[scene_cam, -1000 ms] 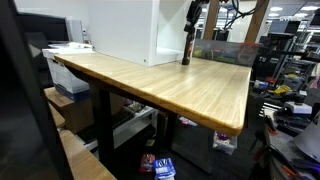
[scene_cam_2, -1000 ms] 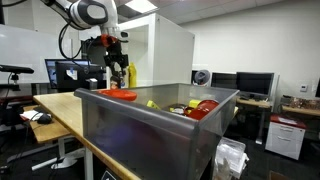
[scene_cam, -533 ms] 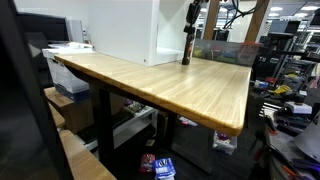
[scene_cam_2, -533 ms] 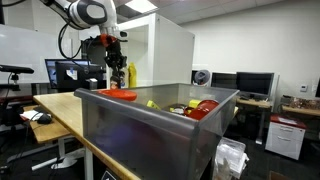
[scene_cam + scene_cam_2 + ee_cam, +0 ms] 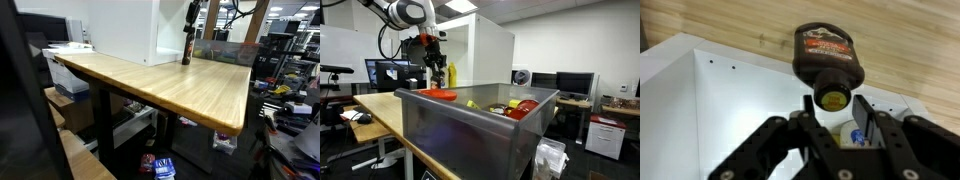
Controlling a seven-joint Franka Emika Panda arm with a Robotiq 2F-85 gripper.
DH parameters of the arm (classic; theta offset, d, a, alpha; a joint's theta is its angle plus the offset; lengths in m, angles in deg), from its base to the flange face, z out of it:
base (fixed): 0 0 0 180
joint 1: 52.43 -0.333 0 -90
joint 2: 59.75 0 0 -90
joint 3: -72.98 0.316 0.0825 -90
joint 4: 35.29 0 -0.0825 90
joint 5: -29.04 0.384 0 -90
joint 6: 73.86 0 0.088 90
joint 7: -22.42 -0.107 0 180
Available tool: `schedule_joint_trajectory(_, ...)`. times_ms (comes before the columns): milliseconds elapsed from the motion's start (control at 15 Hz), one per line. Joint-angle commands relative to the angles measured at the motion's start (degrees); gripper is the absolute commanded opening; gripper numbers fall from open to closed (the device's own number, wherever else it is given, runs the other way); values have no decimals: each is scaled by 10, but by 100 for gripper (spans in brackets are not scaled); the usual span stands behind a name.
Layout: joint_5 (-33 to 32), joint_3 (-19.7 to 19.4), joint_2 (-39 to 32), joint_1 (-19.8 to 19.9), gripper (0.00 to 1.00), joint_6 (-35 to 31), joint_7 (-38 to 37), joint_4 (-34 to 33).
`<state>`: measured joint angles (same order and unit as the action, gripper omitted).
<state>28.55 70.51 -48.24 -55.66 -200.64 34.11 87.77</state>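
Observation:
A dark brown bottle (image 5: 827,55) with a yellow cap (image 5: 832,97) and a red label stands upright on the wooden table (image 5: 910,50), next to a white box (image 5: 720,110). My gripper (image 5: 835,108) reaches down over the bottle's top, one finger on each side of the cap and very close to it. The pads do not press on it. In both exterior views the gripper (image 5: 187,38) (image 5: 433,62) hangs at the far part of the table over the bottle (image 5: 186,52).
The tall white box (image 5: 120,30) (image 5: 490,55) stands right beside the bottle. A grey bin (image 5: 470,135) in the foreground holds red and yellow items. The long wooden tabletop (image 5: 170,85) reaches toward the camera. Desks and monitors surround the table.

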Motion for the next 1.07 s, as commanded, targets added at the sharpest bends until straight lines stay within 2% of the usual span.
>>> schedule_joint_trajectory(0,-15,10,6,10,74,13,-7,-2)
schedule_joint_trajectory(267,-14,11,17,8,95,30,-6,5)
schedule_joint_trajectory(333,-14,11,19,8,97,33,-6,7)
schedule_joint_trajectory(533,-15,13,22,8,100,45,-6,10)
schedule_joint_trajectory(1000,-19,15,24,11,100,66,-28,8)
